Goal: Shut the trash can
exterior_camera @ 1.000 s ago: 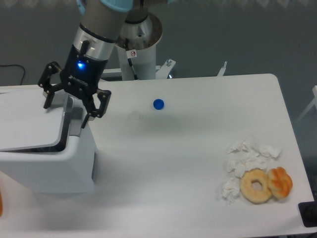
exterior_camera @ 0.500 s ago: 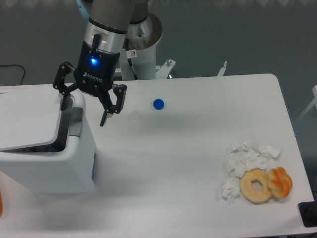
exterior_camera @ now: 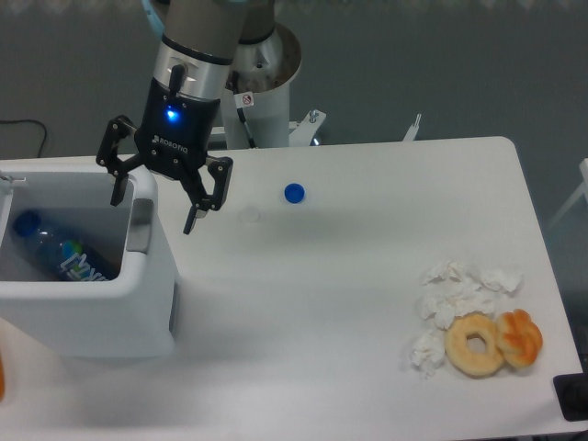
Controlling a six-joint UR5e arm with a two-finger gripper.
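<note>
Trash can (exterior_camera: pixel 87 303) sits at desk's left edge, top open, a bottle (exterior_camera: pixel 57 257) lying inside. Claw (exterior_camera: pixel 158 199) spread wide, holding nothing, hangs over the can's right rim, likely placed to work the lid. Not closed yet.

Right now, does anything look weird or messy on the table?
Yes. The trash can stands wide open with a bottle inside, and crumpled tissues lie loose beside a donut and a pastry on the table.
</note>
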